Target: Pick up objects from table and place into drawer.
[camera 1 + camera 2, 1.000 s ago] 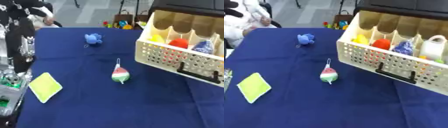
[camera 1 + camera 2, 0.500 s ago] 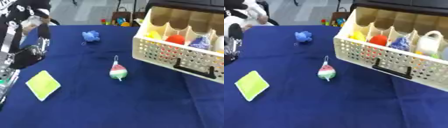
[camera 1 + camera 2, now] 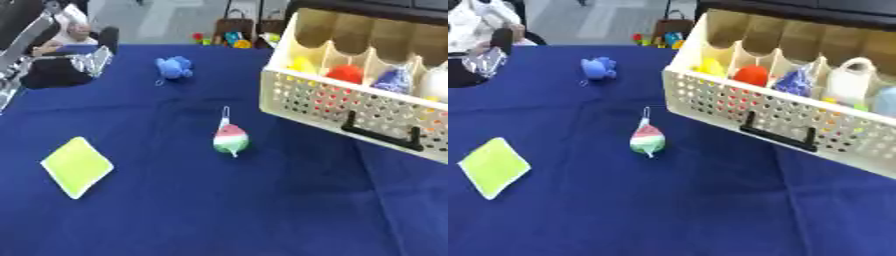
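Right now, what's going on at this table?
Nothing is being held. A watermelon-coloured plush charm, a blue plush toy and a flat yellow-green square pad lie apart on the blue tablecloth. The cream perforated drawer already holds several items. The robot's left arm shows at upper left.

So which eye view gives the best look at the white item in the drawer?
The right eye view: the white item shows whole there, in its compartment of the drawer, right of the blue one. The left eye view has only its left part at the picture's right edge.
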### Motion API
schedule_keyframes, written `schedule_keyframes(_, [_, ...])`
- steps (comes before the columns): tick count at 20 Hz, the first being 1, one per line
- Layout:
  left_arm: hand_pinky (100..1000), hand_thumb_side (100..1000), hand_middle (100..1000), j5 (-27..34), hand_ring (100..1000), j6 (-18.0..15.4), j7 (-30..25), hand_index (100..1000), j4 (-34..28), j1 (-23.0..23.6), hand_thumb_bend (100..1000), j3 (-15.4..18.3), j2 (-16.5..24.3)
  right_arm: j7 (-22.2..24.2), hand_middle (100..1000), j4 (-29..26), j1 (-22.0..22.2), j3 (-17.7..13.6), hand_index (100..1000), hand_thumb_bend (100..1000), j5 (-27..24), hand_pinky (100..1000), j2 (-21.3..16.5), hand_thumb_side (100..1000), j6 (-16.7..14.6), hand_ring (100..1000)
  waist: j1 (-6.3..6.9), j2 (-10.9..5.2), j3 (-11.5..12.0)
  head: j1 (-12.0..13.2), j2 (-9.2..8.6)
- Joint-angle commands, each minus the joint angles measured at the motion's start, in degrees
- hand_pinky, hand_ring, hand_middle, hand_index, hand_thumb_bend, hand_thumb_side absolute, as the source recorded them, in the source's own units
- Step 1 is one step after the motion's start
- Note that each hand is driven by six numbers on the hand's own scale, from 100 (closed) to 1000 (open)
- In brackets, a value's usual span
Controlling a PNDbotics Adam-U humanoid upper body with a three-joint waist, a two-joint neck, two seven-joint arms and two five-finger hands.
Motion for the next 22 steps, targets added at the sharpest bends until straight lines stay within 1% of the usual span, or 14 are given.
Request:
schedule_keyframes(1, [732, 659, 899, -1.2, 880, 2.13, -2.72, 1000, 2.23, -2.42, 100, -1.52, 4.73, -0.17, 591, -0.52, -0.26, 0.22, 726, 100, -0.89, 550, -1.48, 612, -0.87, 562, 0.09, -1.27, -0.13, 1.06, -0.65])
schedule_keyframes(3, [743, 688, 914, -2.07, 893, 2.47, -4.51, 1000, 4.17, -3.64, 100, -2.44, 5.73, 0.0, 589, -0.52, -0.14, 0.31, 726, 100, -1.0, 551, -1.59, 613, -0.9, 561, 0.24, -1.31, -0.23, 1.61, -0.77])
schedule_keyframes(6, [754, 708, 927, -3.14, 904, 1.76, -7.18, 1000, 7.77, -6.17, 118, -3.33, 6.08, 0.29, 588, -0.52, -0.08, 0.52, 726, 100, -1.18, 551, -1.63, 613, -0.91, 561, 0.43, -1.42, -0.34, 1.88, -1.02])
schedule_keyframes(7, [761, 728, 937, -3.38, 910, 1.49, -8.1, 1000, 8.8, -7.05, 155, -3.47, 5.97, 0.37, 588, -0.52, -0.07, 0.56, 726, 100, -1.24, 551, -1.64, 612, -0.92, 561, 0.48, -1.46, -0.4, 1.98, -1.09])
schedule_keyframes(8, [767, 755, 946, -3.68, 917, 1.42, -9.02, 1000, 10.07, -8.1, 173, -3.76, 5.79, 0.45, 588, -0.52, -0.09, 0.63, 726, 100, -1.31, 551, -1.68, 612, -0.96, 562, 0.55, -1.5, -0.54, 2.16, -1.15])
schedule_keyframes(9, [773, 797, 955, -3.97, 924, 1.2, -9.93, 1000, 11.43, -9.14, 202, -4.1, 5.55, 0.52, 587, -0.52, -0.09, 0.68, 725, 100, -1.37, 551, -1.7, 612, -1.0, 561, 0.59, -1.53, -0.63, 2.27, -1.18])
schedule_keyframes(11, [776, 848, 963, -4.73, 928, 0.7, -11.78, 1000, 14.32, -11.12, 231, -4.93, 4.92, 0.68, 585, -0.52, -0.08, 0.79, 725, 100, -1.48, 552, -1.74, 613, -1.06, 561, 0.74, -1.56, -0.89, 2.56, -1.26])
schedule_keyframes(15, [784, 904, 975, -6.68, 937, -0.27, -15.46, 1000, 20.27, -15.55, 311, -6.35, 2.63, 1.0, 581, -0.52, -0.12, 1.03, 725, 100, -1.63, 552, -1.77, 615, -1.14, 560, 1.09, -1.37, -1.36, 2.91, -1.54])
schedule_keyframes(17, [786, 933, 980, -7.89, 940, -1.04, -17.29, 1000, 23.24, -17.88, 377, -6.77, 1.13, 1.15, 577, -0.52, -0.19, 1.15, 725, 100, -1.68, 553, -1.78, 616, -1.21, 560, 1.23, -1.17, -1.59, 3.14, -1.76])
schedule_keyframes(19, [785, 937, 977, -9.13, 939, -1.98, -19.05, 1000, 26.11, -20.26, 391, -6.92, -0.4, 1.25, 574, -0.52, -0.22, 1.21, 725, 100, -1.69, 553, -1.77, 616, -1.27, 559, 1.33, -0.93, -1.86, 3.38, -2.03])
schedule_keyframes(22, [809, 945, 979, -10.87, 978, -3.14, -21.73, 1000, 30.45, -23.83, 393, -6.56, -2.96, 1.35, 570, -0.52, -0.3, 1.33, 725, 100, -1.67, 554, -1.75, 617, -1.37, 559, 1.43, -0.5, -2.27, 3.69, -2.62])
